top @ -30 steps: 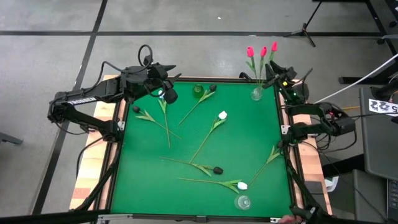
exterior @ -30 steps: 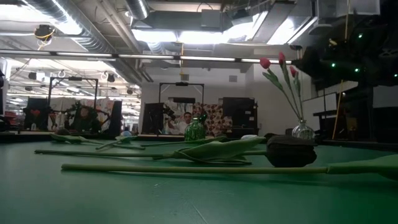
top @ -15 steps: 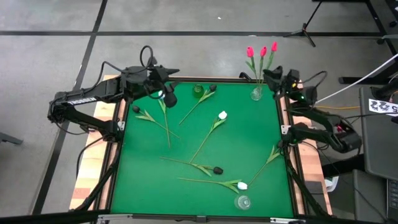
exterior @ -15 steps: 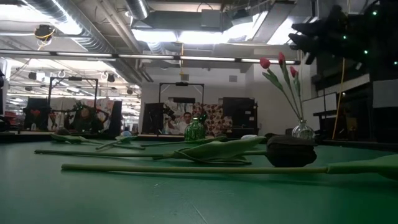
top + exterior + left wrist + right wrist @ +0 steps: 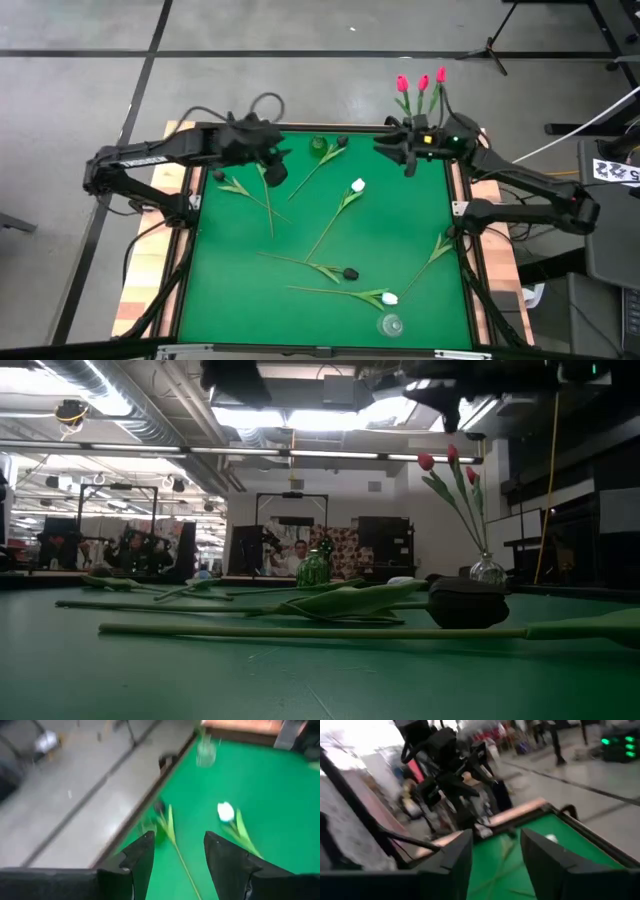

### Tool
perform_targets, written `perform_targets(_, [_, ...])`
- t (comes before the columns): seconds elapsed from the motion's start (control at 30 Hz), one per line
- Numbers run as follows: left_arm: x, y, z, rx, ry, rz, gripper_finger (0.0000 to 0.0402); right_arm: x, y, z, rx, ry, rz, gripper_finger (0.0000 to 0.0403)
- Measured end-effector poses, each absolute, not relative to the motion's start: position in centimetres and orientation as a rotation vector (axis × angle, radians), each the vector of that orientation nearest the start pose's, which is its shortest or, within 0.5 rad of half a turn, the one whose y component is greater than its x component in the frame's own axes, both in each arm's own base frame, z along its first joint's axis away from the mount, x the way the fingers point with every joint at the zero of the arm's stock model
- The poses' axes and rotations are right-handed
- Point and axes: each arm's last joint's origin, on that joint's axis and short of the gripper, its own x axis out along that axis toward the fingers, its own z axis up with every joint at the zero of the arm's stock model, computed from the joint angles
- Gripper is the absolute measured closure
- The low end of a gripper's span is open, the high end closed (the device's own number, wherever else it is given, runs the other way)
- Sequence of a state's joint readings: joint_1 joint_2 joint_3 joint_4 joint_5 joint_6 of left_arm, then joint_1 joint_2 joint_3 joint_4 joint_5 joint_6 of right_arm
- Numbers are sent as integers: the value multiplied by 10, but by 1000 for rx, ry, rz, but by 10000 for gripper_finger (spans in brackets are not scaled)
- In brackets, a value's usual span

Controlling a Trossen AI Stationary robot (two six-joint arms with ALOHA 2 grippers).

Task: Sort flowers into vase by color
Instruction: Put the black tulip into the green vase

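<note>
The right gripper (image 5: pixel 392 150) has swung inward over the table, fingers apart and empty; red flowers (image 5: pixel 420 83) stand just behind it.

Three red-pink tulips (image 5: pixel 420 82) stand upright in a clear vase (image 5: pixel 412 151) at the green desk's far right corner, while white-headed (image 5: pixel 357 185) and black-headed tulips (image 5: pixel 350 272) lie flat and scattered on long green stems across the desk.
</note>
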State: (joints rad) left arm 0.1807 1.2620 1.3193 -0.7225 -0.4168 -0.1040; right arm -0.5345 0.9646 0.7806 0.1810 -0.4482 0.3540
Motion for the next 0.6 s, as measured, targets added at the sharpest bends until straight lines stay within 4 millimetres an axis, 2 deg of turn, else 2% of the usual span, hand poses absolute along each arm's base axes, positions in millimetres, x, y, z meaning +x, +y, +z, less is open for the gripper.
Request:
perform_targets(0.2, [279, 67, 330, -181, 807, 621, 233, 193, -80, 371, 298, 95, -262, 237])
perform_targets(0.4, [306, 82, 288, -309, 950, 588, 233, 190, -74, 387, 277, 101, -307, 237])
perform_targets(0.5, [307, 80, 284, -351, 983, 552, 233, 193, -78, 384, 317, 113, -424, 237])
perform_targets(0.6, [301, 75, 296, -321, 949, 503, 233, 212, -80, 367, 324, 223, -430, 237])
